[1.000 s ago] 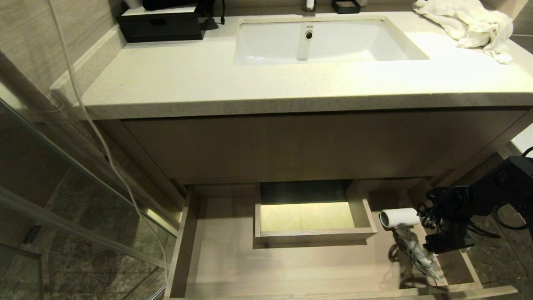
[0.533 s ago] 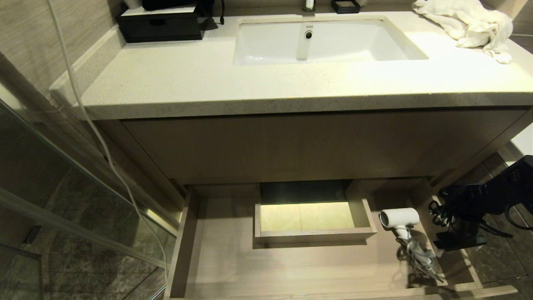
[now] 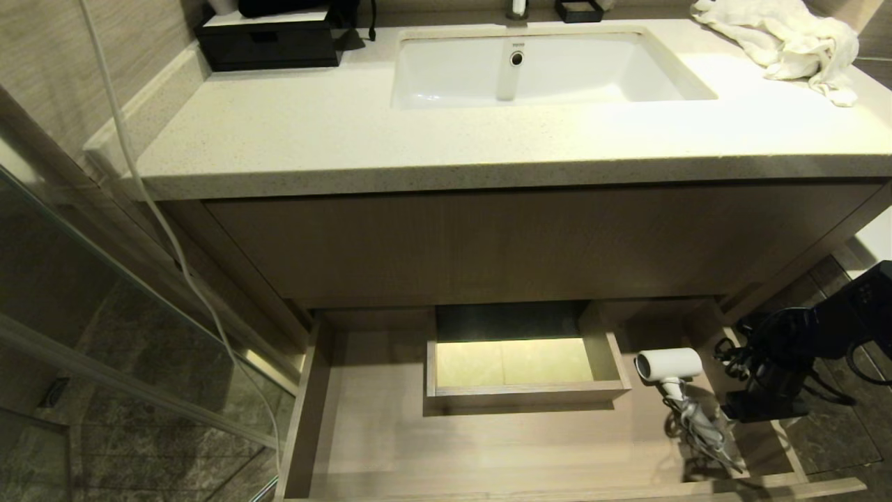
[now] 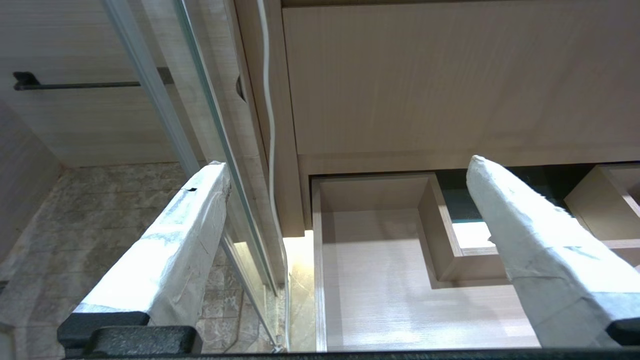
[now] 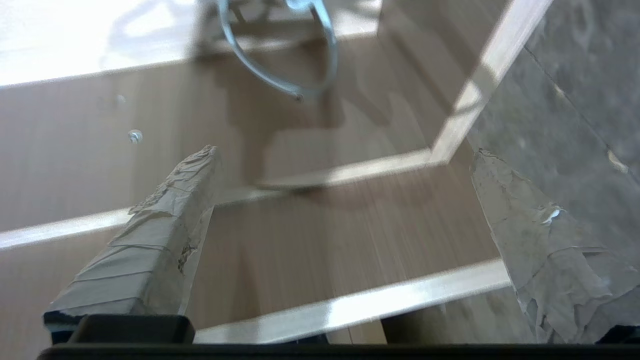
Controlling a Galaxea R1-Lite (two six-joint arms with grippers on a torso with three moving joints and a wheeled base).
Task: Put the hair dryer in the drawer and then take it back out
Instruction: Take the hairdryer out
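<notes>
- The small white hair dryer with the short fat barrel is lying in the right end of the wide, shallow light-brown wood-grain drawer, which is pulled all the way out under the vanity.
- Its barrel lies sideways with the round mouth pointing toward the boxed rectangular notch at the back of the drawer, just beside it but not touching as far as I can see.
- The handle with the white cord wound on it trails toward the drawer's front rail, and a loose loop of that white cord shows up in the right wrist view.
- The right gripper hangs over the drawer's right end, just to the right of the dryer and clear of it. Its taped fingers are spread wide with nothing between them, only drawer wood and dark stone floor behind.
- The left gripper is off on the left by the glass shower panel, looking at the drawer's left end. Its white-wrapped fingers are also spread wide and empty.
- Up top there's the speckled beige countertop with a white undermount sink, a rumpled white cloth towel on the right and a black box back left.
- A thin white cable runs down the left side of the vanity.
</notes>
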